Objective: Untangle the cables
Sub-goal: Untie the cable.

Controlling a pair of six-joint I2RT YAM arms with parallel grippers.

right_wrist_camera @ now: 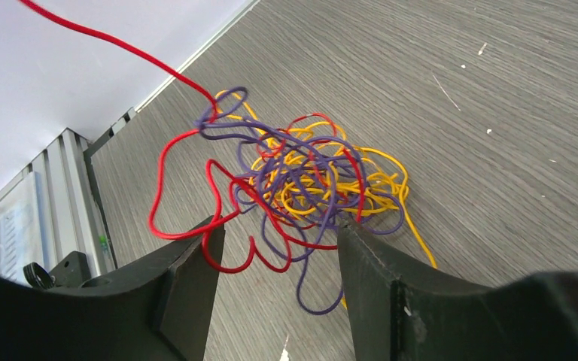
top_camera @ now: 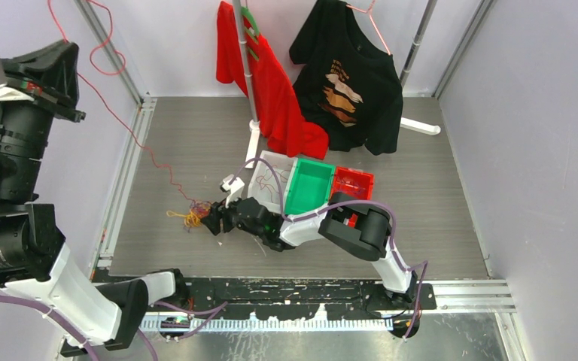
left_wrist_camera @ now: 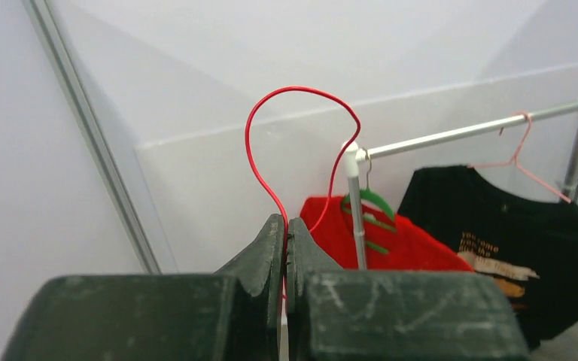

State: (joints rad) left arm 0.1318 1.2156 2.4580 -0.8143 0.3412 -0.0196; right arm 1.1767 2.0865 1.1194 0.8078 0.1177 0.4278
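The cables form a tangle (right_wrist_camera: pixel 308 177) of red, yellow and purple strands lying on the grey table, seen small at the table's left (top_camera: pixel 192 214). One red cable (top_camera: pixel 120 113) rises slack and wavy from the tangle up to the left. My left gripper (left_wrist_camera: pixel 286 226) is raised high and shut on this red cable, which loops (left_wrist_camera: pixel 301 89) above the fingertips. My right gripper (right_wrist_camera: pixel 278 229) is open and low over the tangle's near edge (top_camera: pixel 214 218). Red and purple loops lie between its fingers, and a red loop touches the left finger (right_wrist_camera: pixel 196 263).
White (top_camera: pixel 265 174), green (top_camera: pixel 308 186) and red (top_camera: pixel 352 184) bins stand just behind the right arm. A clothes rack (top_camera: pixel 244 68) at the back holds a red shirt (top_camera: pixel 278 98) and a black shirt (top_camera: pixel 357 83). A metal frame rail (top_camera: pixel 124 180) borders the table's left side.
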